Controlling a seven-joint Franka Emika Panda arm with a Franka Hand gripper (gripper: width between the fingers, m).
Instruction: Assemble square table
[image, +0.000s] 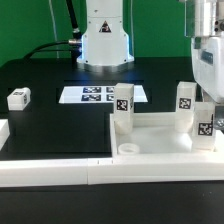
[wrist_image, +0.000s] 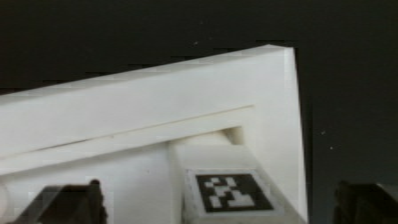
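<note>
Plainly the gripper has its jaws apart, one dark finger on each side of the tagged leg and clear of it. That leg stands upright in the near corner of the square table top, at the exterior view's right. Two far legs stand in its far corners, and the near socket on the exterior view's left is bare. A loose leg lies well apart, at the exterior view's left. The step looks like closing on the leg to screw it in. Stay down, close on the leg, and turn it before fetching the loose leg.
</note>
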